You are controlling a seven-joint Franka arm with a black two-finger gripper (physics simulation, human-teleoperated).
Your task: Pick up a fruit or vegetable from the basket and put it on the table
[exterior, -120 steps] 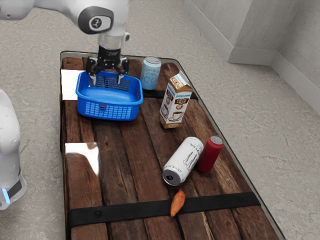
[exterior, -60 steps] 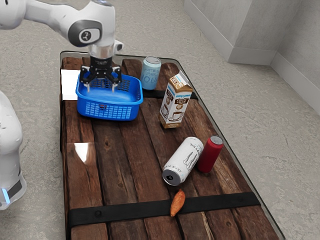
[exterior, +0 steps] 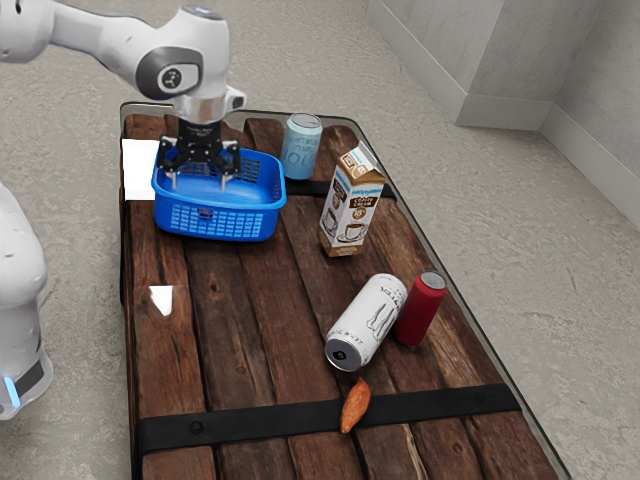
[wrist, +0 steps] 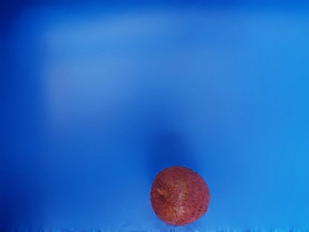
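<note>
Inside the blue basket's opening, my gripper points down with its two fingers spread wide, open, in the exterior view. The blue basket stands at the table's far-left part, and its front wall hides the low part of the inside. In the wrist view a round, reddish, rough-skinned fruit like a lychee lies on the basket's blue floor, beneath my hand. Nothing can be seen between the fingers.
On the wooden table, a light-blue can and a carton stand to the basket's right. Further forward are a white can on its side, a red can and an orange-brown sweet potato.
My gripper has moved toward the exterior view's left over the basket, with its fingers still apart. The basket and the things on the table have not moved.
</note>
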